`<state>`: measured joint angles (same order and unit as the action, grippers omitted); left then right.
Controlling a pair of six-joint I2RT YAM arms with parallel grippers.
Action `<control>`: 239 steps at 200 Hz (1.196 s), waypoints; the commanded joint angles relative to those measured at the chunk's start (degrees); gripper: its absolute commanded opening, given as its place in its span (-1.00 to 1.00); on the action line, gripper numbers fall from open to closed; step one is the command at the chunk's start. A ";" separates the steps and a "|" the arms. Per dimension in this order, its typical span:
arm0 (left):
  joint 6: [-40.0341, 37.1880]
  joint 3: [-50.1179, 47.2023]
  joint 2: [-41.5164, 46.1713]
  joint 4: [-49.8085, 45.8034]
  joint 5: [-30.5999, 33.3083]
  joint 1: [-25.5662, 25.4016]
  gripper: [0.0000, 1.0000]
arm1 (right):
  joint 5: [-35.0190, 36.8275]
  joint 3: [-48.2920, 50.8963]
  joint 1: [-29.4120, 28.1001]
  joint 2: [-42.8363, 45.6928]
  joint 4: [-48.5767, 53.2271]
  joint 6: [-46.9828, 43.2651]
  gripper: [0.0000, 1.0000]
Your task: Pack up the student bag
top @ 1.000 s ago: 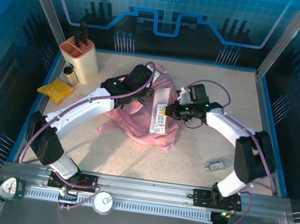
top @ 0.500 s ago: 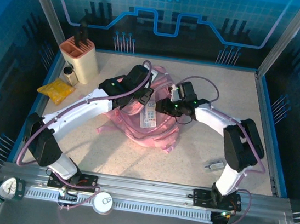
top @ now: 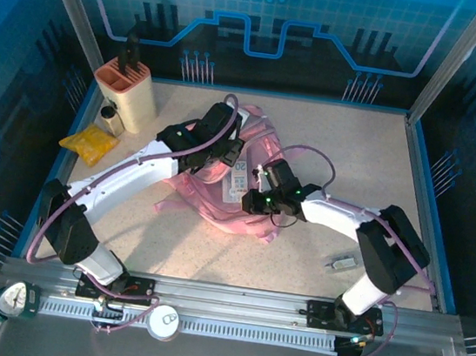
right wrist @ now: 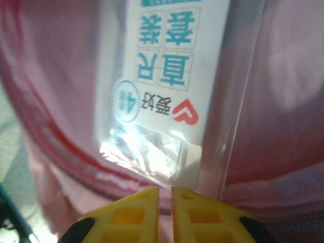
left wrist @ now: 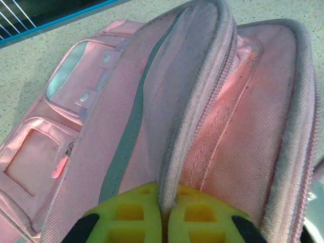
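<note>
Speckled beige tabletop (top: 297, 260), blue walls (top: 345, 34) round; student bag (top: 217, 206) ctr.

The student bag (top: 217, 203), a large soft pink fabric backpack, is lying slumped near the middle of the table (top: 356, 150), with a pink strap trailing out toward the near left. Its main compartment is gaping open, with one zip-edged, grey-trimmed rim standing up in a narrow fold above the rest of the fabric. Its front is showing zipped pockets with pale translucent panels, and the pink lining is sagging in soft creases inside the opening.
</note>
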<state>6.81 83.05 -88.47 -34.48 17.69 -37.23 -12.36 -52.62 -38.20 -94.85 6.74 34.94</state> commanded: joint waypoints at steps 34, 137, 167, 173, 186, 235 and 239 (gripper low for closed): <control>6.63 -0.07 2.57 4.58 -3.61 -0.06 -1.00 | 7.28 -8.78 0.95 -5.66 -6.30 -4.61 -0.76; 23.19 4.40 -8.55 6.83 -8.14 -0.44 -1.00 | 16.36 6.45 3.34 22.03 3.54 -14.20 0.02; 26.07 7.52 -13.58 6.99 -8.13 -2.21 -0.96 | 18.05 9.83 4.49 29.59 5.28 -14.23 0.36; 26.24 8.39 -14.49 6.83 -8.64 -2.55 -0.91 | 17.98 10.29 4.68 30.84 5.26 -14.05 0.43; 26.33 10.11 -16.06 5.47 -9.37 -3.03 -0.77 | 17.77 11.03 5.02 32.85 5.89 -14.08 0.61; 27.44 1.42 -8.18 7.38 -10.54 -2.79 0.06 | 18.25 11.24 7.09 35.81 10.00 -12.41 0.99; 27.62 -0.05 -7.01 7.91 -10.65 -2.63 0.09 | 17.85 11.13 7.25 35.61 10.34 -11.97 0.99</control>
<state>32.91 88.71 -103.04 -28.69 7.90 -40.40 5.96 -42.19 -32.71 -59.64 13.98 21.12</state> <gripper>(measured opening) 0.505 0.994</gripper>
